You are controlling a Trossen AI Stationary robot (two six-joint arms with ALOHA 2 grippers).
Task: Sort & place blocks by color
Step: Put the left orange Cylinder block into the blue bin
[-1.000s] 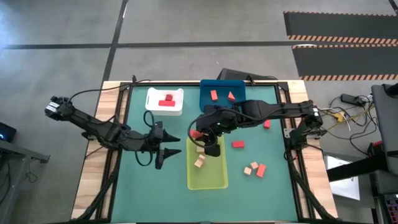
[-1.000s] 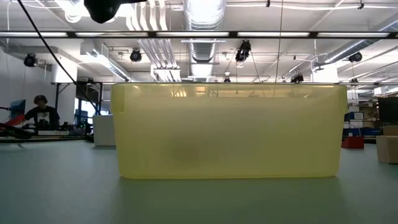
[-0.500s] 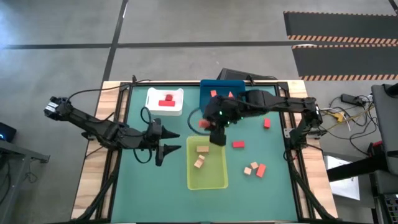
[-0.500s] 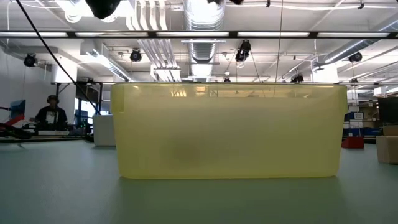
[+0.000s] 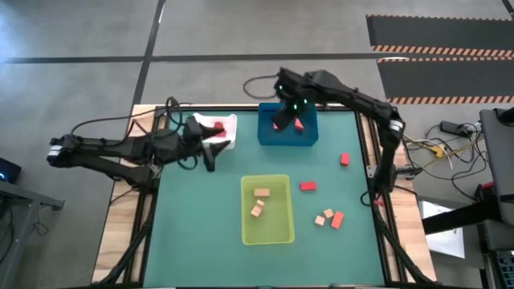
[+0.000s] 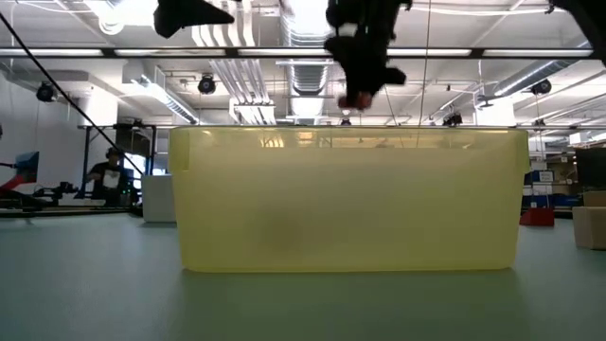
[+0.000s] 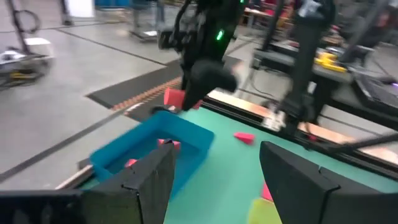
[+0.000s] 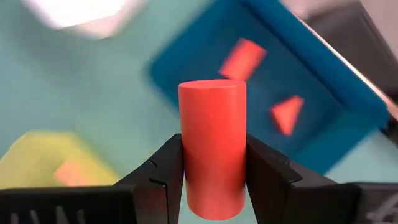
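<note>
Table (image 5: pixel 321 233) with a green mat fills the middle of your overhead frame, framed by pale wood edges. You have three rectangular bins on it. Largest is the translucent yellow-green plastic bin (image 5: pixel 267 233) at lower centre, holding two pale tan wooden blocks (image 5: pixel 261 193); in your low view its wall (image 6: pixel 348 199) spans most of the frame. Upper centre sits the blue plastic bin (image 5: pixel 265 132), with a coral wedge block (image 8: pixel 287 114) and a coral bar block (image 8: pixel 242 58) lying inside, apart from each other. Left of it, upper centre-left, stands the smaller white bin (image 5: pixel 229 120) with two deep red blocks (image 5: pixel 218 128) in it.

Your right arm reaches in from the upper right, its right gripper (image 5: pixel 283 120) poised over the blue bin, fingers pinching an upright coral cylinder block (image 8: pixel 212 146) by its sides. Your left arm stretches from the left edge, its left gripper (image 5: pixel 210 148) beside the white bin with fingers spread and nothing between them.

Loose on the mat at centre right, you see a red block (image 5: pixel 344 159) and another red block (image 5: pixel 307 186); lower right lie two small tan blocks (image 5: pixel 320 218) and a coral block (image 5: pixel 336 218), close together.
</note>
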